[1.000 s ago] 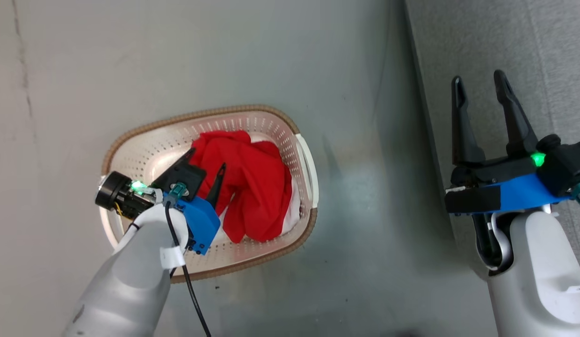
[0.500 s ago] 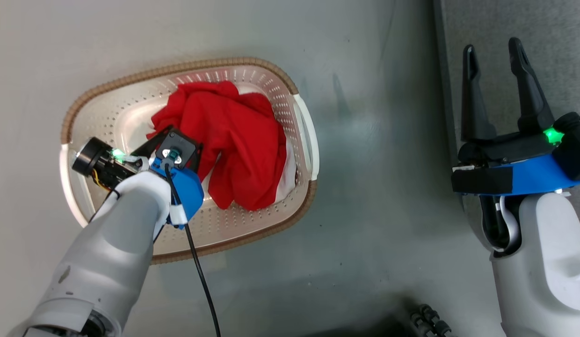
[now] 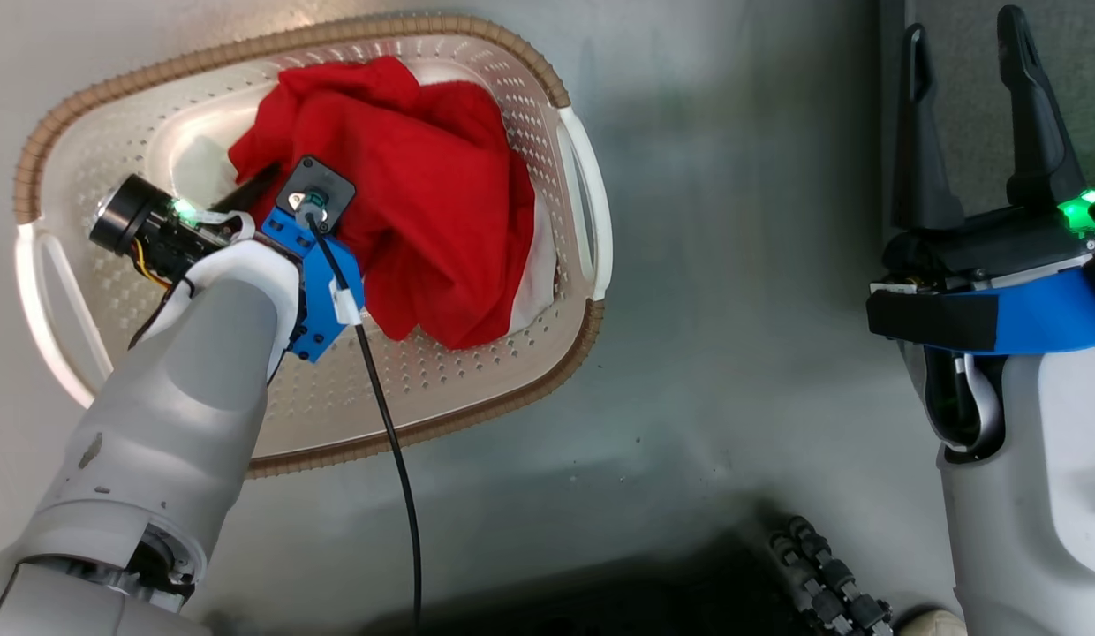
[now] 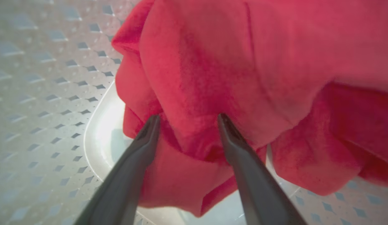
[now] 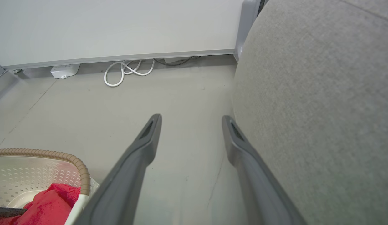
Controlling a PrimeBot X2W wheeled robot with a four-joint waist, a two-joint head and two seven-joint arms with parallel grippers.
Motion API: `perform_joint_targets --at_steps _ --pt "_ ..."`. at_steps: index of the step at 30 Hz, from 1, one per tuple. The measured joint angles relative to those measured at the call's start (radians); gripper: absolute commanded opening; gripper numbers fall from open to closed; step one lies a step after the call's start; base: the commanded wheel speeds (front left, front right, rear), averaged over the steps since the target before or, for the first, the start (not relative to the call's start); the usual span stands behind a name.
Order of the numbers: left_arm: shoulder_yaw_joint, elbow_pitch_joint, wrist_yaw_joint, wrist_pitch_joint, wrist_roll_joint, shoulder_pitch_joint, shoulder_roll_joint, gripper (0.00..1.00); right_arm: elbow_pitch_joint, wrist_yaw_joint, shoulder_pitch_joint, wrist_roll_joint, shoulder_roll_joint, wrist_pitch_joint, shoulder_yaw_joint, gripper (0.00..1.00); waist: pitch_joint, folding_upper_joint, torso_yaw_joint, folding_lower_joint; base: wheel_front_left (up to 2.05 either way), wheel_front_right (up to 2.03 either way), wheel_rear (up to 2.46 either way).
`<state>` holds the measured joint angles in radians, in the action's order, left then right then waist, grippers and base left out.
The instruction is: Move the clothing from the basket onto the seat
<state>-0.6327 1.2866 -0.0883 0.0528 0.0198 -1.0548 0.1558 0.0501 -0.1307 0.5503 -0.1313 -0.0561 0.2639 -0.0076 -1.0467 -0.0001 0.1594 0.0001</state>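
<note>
The left gripper point(image 4: 188, 118) is spread, tips sunk in a fold of the clothing point(image 4: 244, 62) heaped in the basket point(image 3: 441, 371); in the head view its wrist mostly hides the fingers. The right gripper point(image 5: 191, 118) hangs spread and empty beside the seat point(image 5: 322, 109), which is mostly cut off.

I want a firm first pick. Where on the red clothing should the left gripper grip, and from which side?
Probably the bulging fold at the left edge of the clothing, which the open left gripper straddles. Come from above, over the bare left side of the basket: the fold stands proud there.
</note>
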Motion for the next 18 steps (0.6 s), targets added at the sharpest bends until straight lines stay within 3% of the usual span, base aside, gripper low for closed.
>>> perform_joint_targets --at_steps 7,8,9,10,18 --pt "-0.024 0.002 0.001 -0.053 -0.008 -0.025 -0.001 1.0 -0.021 0.0 0.001 0.002 0.0 0.0 -0.007 1.0 -0.044 0.0 0.014 0.0 0.0 0.0 0.0" --pt "-0.025 0.002 0.003 -0.061 -0.006 -0.028 -0.002 0.56 -0.023 0.0 0.003 0.003 0.0 0.0 -0.007 1.0 -0.047 0.0 0.016 -0.0001 0.0 0.0 0.0" --pt "-0.026 0.002 0.005 -0.063 -0.004 -0.032 -0.002 0.37 -0.023 0.0 0.005 0.003 0.001 0.0 -0.006 1.0 -0.049 0.0 0.018 0.0 0.0 0.0 0.0" --pt "-0.029 0.002 0.005 -0.071 -0.004 -0.035 -0.003 0.0 -0.023 0.0 0.005 0.003 0.001 0.0 -0.006 1.0 -0.051 0.0001 0.021 0.0 0.0 0.0 0.0" --pt "-0.037 0.003 -0.004 -0.058 0.008 -0.033 0.02 0.0 -0.014 0.0 0.017 0.003 0.003 0.0 -0.005 1.0 -0.039 0.0 0.022 -0.0001 0.0 0.0 0.0"
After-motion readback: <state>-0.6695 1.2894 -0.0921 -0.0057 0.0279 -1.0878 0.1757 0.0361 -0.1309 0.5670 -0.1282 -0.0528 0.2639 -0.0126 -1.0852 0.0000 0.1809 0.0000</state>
